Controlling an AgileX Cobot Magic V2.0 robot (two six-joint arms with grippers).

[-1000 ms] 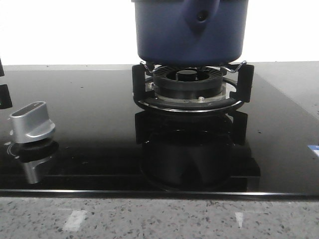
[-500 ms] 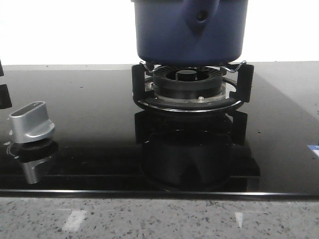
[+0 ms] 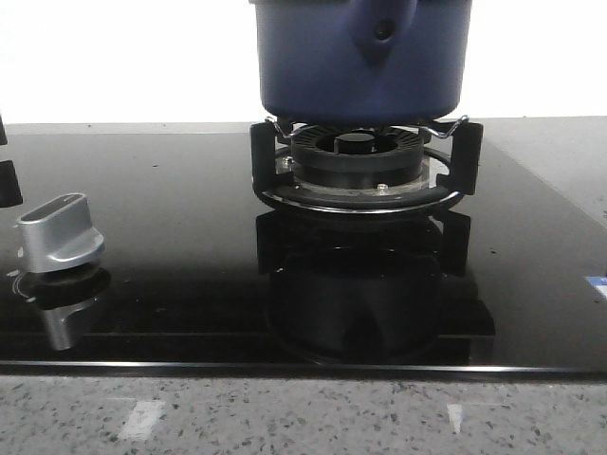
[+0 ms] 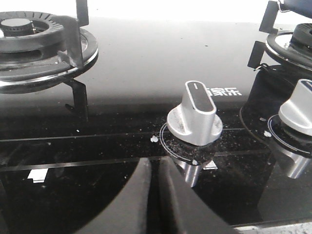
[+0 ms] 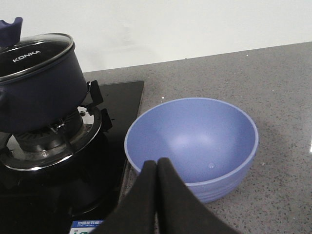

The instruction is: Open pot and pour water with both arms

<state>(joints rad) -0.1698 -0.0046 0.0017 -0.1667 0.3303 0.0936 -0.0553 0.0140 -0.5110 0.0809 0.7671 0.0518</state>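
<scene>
i am judging the large round dark navy-blue matte pot (image 5: 36, 92) to be heavy, rigid and probably slick-walled, its glass lid (image 5: 34, 51) fragile; i would be taking the lid by its knob, which is barely showing at the upper left edge of the right wrist view, and the body by its handle mount (image 3: 382, 28); the pot is sitting on the black burner grate (image 3: 365, 166), upper centre in the front view; my right gripper (image 5: 157, 168) is hanging with fingers pressed together, holding nothing, well apart from the pot, just over the light-blue bowl (image 5: 192, 146); my left gripper (image 4: 155, 168) is likewise closed and empty, near a silver stove knob (image 4: 195, 117).
</scene>
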